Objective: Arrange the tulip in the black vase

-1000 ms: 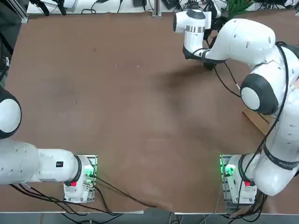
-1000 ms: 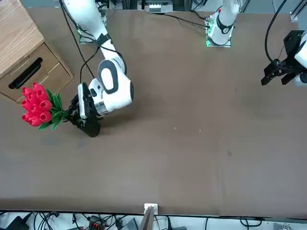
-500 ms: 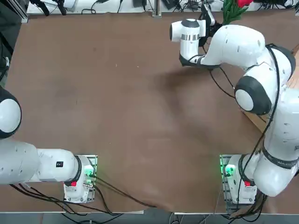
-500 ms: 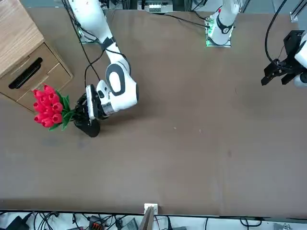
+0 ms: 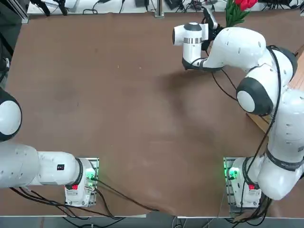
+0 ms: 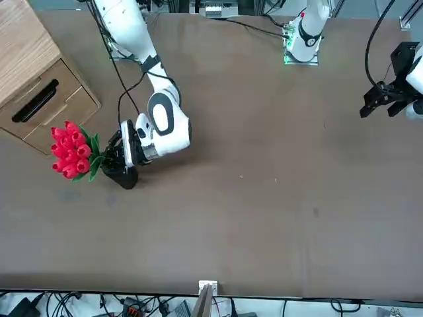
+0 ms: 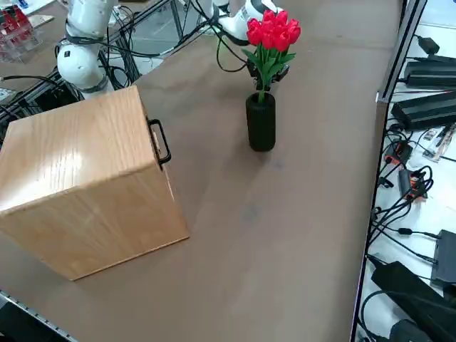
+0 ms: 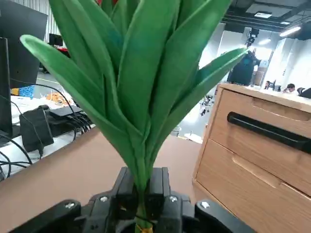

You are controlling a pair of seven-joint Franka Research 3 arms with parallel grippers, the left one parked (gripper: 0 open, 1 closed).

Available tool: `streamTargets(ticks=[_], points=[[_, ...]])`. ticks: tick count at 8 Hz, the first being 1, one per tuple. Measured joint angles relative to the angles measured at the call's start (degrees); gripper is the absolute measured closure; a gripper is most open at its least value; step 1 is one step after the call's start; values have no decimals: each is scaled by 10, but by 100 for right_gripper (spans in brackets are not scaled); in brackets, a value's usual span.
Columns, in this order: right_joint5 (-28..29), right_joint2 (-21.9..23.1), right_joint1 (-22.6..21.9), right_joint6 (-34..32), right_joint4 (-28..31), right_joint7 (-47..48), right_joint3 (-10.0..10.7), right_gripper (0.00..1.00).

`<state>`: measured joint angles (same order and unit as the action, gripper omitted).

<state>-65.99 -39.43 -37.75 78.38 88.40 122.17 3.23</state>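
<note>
Above the black vase (image 6: 123, 176), which stands on the brown surface (image 6: 264, 198), the tulip (image 6: 71, 153) spreads red blooms. The right tool (image 6: 112, 149) is just by the vase, at the tulip's green leaves. The cabinet, with its black handle (image 6: 36, 101), sits near the vase

Clock centre: right gripper (image 8: 144, 182) just above the black vase (image 7: 261, 122), right side view
Vase: obstacle at 6 o'clock
Tulip (image 7: 272, 35): blocks 12 o'clock, stems between the fingers
Wooden cabinet (image 7: 85, 178): blocks 8 o'clock
Tabletop (image 7: 278, 235): open passage beyond the vase, 6 o'clock
</note>
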Motion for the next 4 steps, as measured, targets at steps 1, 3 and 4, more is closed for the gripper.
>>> streamTargets(ticks=[1,3,4], points=[[3,-3,1,0,0,0,0,83],[9,-16,1,0,0,0,0,70],[9,-24,0,0,0,0,0,67]])
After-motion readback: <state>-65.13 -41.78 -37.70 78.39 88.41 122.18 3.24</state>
